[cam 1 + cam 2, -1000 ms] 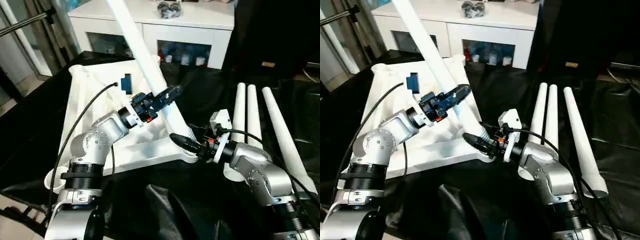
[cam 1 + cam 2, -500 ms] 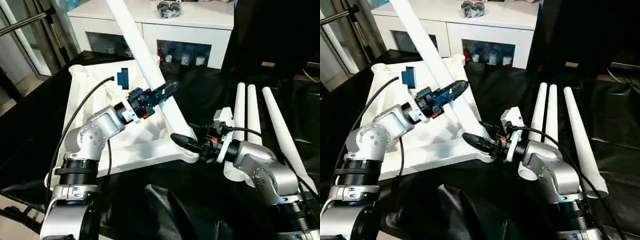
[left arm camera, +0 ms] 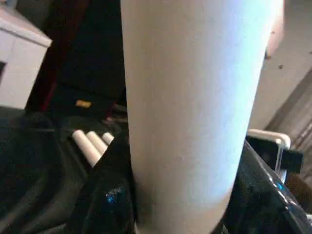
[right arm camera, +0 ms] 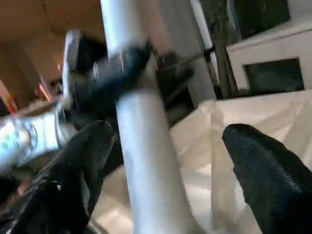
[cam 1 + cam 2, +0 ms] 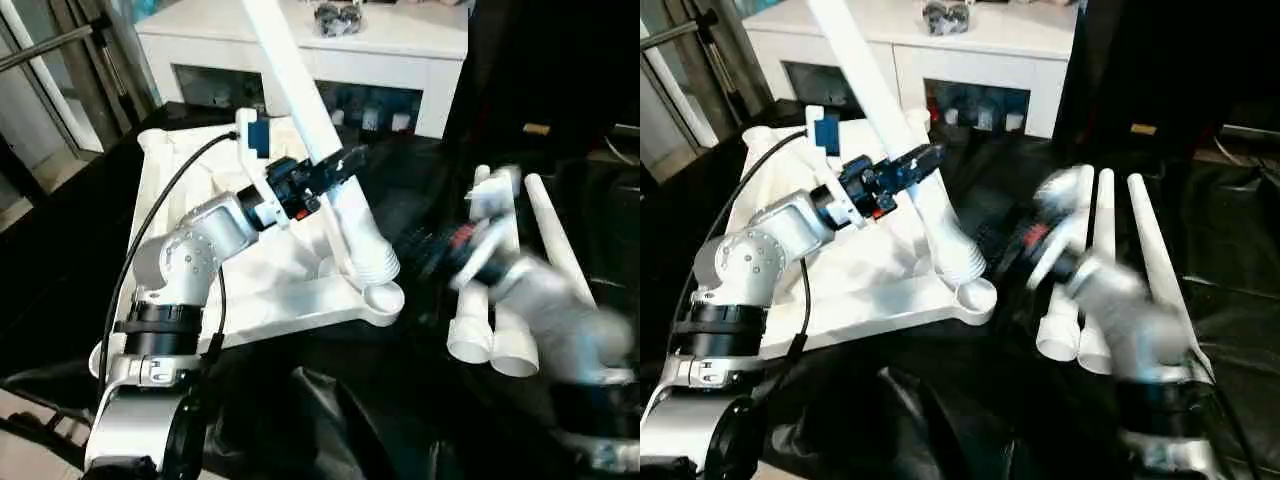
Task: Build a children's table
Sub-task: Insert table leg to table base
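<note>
Our left gripper [image 5: 335, 172] is clamped around the tilted white leg [image 5: 300, 95], whose ribbed lower end sits just beside the tabletop [image 5: 190, 170]'s near-right corner socket [image 5: 384, 299]. Our right gripper [image 4: 165, 165], fingers wide apart, sits right of it.

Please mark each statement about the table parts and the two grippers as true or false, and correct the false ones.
1. The left gripper is shut on a white leg. True.
2. That leg's ribbed end sits fully inside the tabletop's near corner socket. False: it is just above and beside the socket.
3. Three more legs lie side by side on the black cloth. True.
4. The right gripper is shut on the held leg. False: its fingers are spread apart, gripping nothing.
</note>
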